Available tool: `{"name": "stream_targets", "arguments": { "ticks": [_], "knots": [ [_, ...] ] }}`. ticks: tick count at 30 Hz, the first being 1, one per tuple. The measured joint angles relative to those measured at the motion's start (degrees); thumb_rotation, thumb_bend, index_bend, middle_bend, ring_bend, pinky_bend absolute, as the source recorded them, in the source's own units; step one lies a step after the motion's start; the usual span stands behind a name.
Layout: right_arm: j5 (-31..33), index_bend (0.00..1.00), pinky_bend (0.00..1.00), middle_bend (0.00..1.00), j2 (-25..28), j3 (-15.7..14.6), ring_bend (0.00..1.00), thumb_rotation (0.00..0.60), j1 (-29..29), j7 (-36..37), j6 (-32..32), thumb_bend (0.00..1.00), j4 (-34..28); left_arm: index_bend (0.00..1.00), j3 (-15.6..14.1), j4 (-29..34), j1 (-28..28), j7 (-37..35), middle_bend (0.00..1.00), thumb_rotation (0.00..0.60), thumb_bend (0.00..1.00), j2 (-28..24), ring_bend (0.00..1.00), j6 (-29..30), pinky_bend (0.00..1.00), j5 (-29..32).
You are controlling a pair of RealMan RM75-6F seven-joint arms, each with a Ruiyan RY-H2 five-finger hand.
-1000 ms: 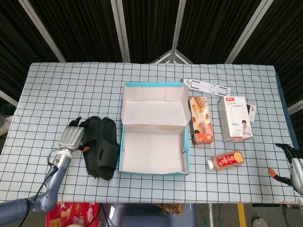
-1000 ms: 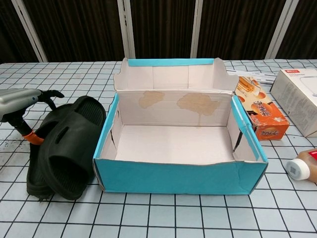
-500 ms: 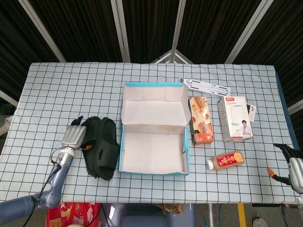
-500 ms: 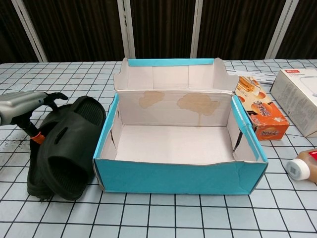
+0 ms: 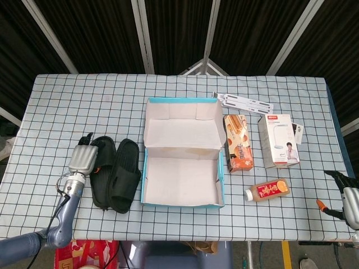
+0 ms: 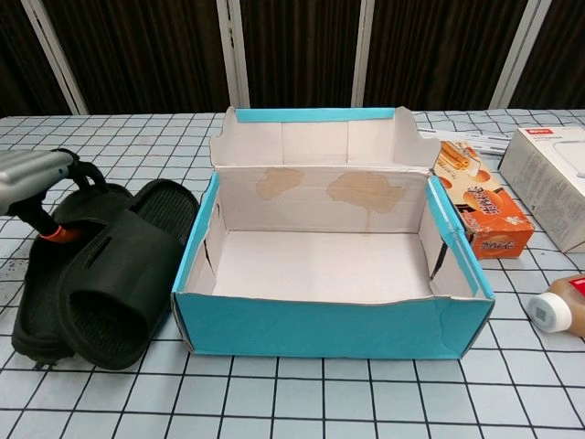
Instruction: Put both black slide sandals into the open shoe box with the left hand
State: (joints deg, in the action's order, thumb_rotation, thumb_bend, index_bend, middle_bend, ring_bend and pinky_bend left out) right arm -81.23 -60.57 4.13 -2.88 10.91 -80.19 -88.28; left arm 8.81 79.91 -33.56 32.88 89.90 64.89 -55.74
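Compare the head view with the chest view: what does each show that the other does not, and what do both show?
Only the head view shows the right robot hand at the table's edge, the white strip behind the boxes, and the whole bottle.

Only the chest view shows the brown stains on the shoe box's back wall up close.

Both show the open shoe box, holding nothing, the two black sandals beside it, the left robot hand at the sandals, the orange carton and the white box.
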Motion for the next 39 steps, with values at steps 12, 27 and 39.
{"name": "stream_targets", "arguments": {
  "ticks": [12, 27, 39],
  "knots": [
    [-0.2, 0.24, 0.21, 0.25, 0.0, -0.1, 0.26, 0.6, -0.2, 0.1, 0.3, 0.23, -0.3, 0.29, -3.7, 15.9, 0.7, 18.7, 0.39, 0.6, 0.45, -16.8, 0.05, 8.9, 0.11, -8.4],
    [0.0, 0.24, 0.21, 0.25, 0.1, -0.1, 0.26, 0.6, -0.2, 1.4, 0.6, 0.23, 0.1, 0.38, -4.1, 30.4, -11.9, 44.0, 0.49, 0.6, 0.47, -33.5, 0.09, 0.5, 0.16, -31.9],
    [1.0, 0.24, 0.21, 0.25, 0.2, 0.1, 0.26, 0.6, -0.3, 2.5, 1.5, 0.23, 0.7, 0.42, -0.8, 22.3, -27.4, 40.6, 0.54, 0.6, 0.48, -24.1, 0.13, -15.8, 0.19, -46.1]
  ]
}}
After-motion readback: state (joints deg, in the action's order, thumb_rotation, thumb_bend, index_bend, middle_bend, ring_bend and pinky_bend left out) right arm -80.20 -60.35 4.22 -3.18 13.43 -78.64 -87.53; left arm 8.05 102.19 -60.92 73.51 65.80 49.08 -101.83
